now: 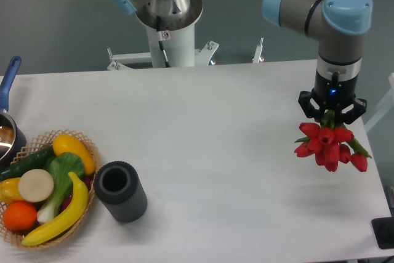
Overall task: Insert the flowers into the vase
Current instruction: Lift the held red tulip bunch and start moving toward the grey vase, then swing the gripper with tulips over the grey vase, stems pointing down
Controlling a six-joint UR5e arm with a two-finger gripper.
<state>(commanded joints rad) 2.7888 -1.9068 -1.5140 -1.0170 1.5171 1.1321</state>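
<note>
While clamped on the flowers (329, 146), buds down, claw (332, 114) hangs well right of the vase (121, 191). Carrying step; vase standing beside the wicker basket (92, 152) on the worktop (221, 121). Next: crossing left, stems turned downward.

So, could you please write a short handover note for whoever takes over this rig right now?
Claw: shut on the flowers, held in the air above the right side of the table, buds hanging downward.
Vase: at the front left of the table, close beside the wicker basket of fruit and vegetables. It stands upright, its opening facing up, and it is empty.
Done: flowers grasped and lifted.
Left: carry the bunch across to the vase and insert the flowers.
</note>
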